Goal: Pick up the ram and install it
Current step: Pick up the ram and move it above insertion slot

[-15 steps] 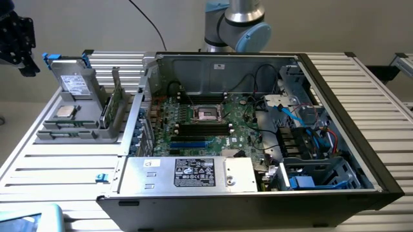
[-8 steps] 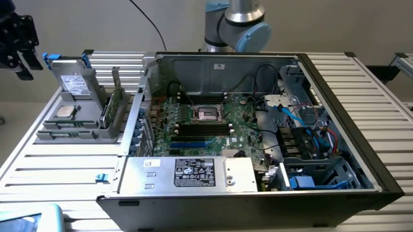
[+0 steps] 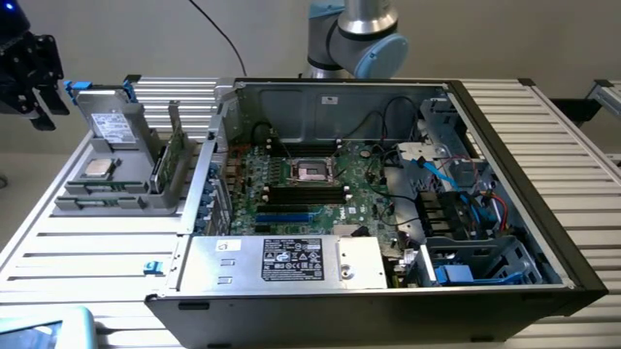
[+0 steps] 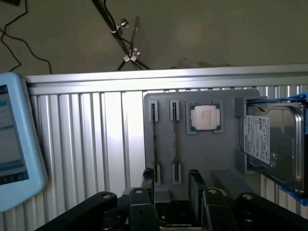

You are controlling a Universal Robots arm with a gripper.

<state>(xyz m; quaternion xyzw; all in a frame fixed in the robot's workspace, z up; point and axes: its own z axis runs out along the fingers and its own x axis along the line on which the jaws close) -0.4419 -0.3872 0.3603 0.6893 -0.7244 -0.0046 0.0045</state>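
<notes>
Two thin ram sticks (image 4: 174, 142) edge-up in slotted grey holder (image 4: 211, 159)

No text, brand or number can be read. A black label with white print (image 3: 291, 259) is fixed to the power supply (image 3: 361, 262) at the near side of the computer case, and a white label (image 4: 256, 139) is fixed to the hard drive (image 4: 285, 137); the characters on both are too small to read. The processor chip (image 4: 206, 117) carries faint markings, likewise unreadable.
</notes>
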